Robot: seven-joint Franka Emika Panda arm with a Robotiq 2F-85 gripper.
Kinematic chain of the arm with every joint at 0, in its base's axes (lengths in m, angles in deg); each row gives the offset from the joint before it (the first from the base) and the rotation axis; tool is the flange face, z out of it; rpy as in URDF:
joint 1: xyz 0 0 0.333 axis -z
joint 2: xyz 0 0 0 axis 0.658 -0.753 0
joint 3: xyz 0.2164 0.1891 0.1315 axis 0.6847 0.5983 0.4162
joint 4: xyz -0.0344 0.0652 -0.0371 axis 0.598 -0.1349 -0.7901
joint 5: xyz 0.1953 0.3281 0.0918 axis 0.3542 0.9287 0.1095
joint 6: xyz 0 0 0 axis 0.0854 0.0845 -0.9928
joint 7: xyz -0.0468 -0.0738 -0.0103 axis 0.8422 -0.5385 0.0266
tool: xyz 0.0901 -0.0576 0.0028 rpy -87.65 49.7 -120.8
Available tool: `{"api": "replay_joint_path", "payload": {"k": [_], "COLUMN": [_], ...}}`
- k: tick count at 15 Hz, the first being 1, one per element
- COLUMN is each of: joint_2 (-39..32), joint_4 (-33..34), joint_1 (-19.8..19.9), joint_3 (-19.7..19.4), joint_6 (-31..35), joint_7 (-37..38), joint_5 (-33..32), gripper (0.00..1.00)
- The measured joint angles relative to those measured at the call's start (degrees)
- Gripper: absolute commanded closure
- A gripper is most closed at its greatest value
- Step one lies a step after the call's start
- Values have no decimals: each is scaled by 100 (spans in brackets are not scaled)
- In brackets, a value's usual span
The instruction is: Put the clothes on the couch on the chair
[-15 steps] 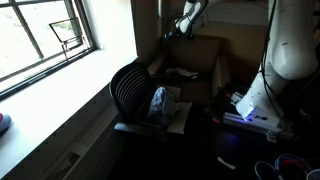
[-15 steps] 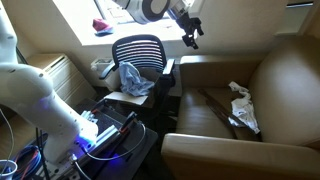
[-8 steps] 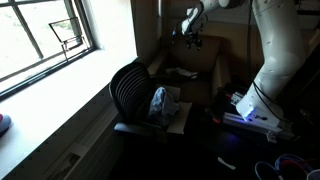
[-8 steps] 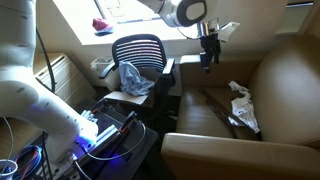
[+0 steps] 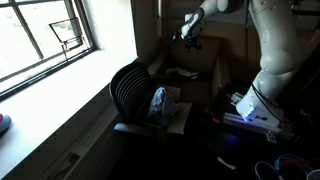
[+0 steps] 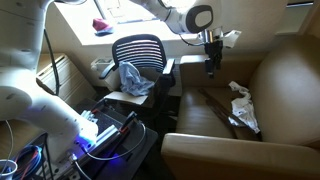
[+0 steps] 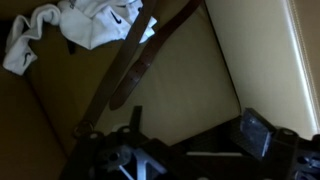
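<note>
A white cloth (image 6: 240, 105) lies on the brown couch's seat (image 6: 275, 85) beside a dark brown strap (image 6: 214, 104). The wrist view shows the cloth (image 7: 80, 25) at top left and the strap (image 7: 140, 60) across the seat. A blue-grey cloth (image 6: 132, 78) lies on the black mesh chair (image 6: 140, 52), and shows in an exterior view (image 5: 160, 103). My gripper (image 6: 211, 68) hangs above the couch's back corner, left of the white cloth. It is open and empty (image 7: 195, 135).
A cardboard piece (image 5: 180, 115) lies on the chair seat under the cloth. A window (image 5: 45, 40) with a sill runs beside the chair. The lit robot base with cables (image 6: 105, 130) sits on a black stand. The robot base (image 5: 265, 95) stands by the couch.
My gripper has moved a little sideways above the couch and come lower, with its jaws open. The clothes have not moved.
</note>
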Motion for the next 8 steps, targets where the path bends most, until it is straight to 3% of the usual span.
{"api": "replay_joint_path", "payload": {"k": [2, 4, 6, 8], "joint_2": [-221, -724, -1276, -1835], "joint_4": [346, 927, 1488, 2057], "joint_1": [429, 690, 758, 738], "joint_3": [412, 514, 416, 291], "joint_6": [-488, -1180, -1614, -1645], "joint_7": [-511, -802, -605, 11], "joint_5": [-3, -98, -307, -519], "gripper": [0, 0, 0, 0]}}
